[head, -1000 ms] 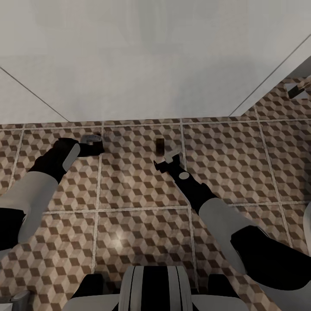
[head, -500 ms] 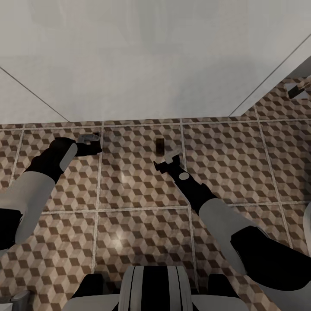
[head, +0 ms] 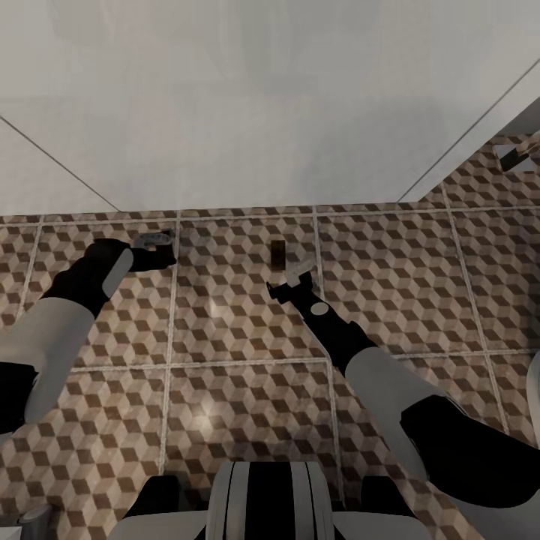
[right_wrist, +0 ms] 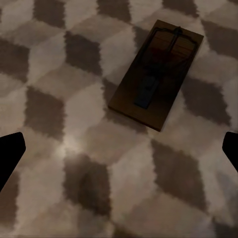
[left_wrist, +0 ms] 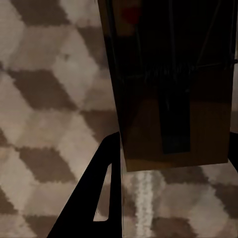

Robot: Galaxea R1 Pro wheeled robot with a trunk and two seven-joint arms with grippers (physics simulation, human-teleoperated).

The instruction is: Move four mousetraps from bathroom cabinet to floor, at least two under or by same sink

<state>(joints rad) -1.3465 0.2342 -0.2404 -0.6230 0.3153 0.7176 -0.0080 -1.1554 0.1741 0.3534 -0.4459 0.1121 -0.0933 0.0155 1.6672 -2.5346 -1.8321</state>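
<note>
One mousetrap [head: 278,253] lies flat on the cube-patterned bathroom floor [head: 247,337]. In the right wrist view this mousetrap [right_wrist: 156,74] is a dark wooden board with a wire frame. My right gripper [head: 294,274] hovers just short of it, open, and its black fingertips [right_wrist: 10,153] stand far apart. My left gripper [head: 154,241] is low over the floor to the left. It is shut on a second mousetrap [left_wrist: 171,84], whose red spot shows close to the camera. One black finger [left_wrist: 96,198] lies against the board's edge. The cabinet and the sink basin are out of view.
A broad white surface [head: 262,105] spans the far side, above the tiles. A small grey and dark object [head: 516,156] lies on the floor at the far right. A white curved edge [head: 535,397] shows at the right border. My base [head: 262,502] is at the near edge.
My left arm has drifted slightly left and away with its mousetrap. My right gripper has pulled back a little from the mousetrap on the floor.
</note>
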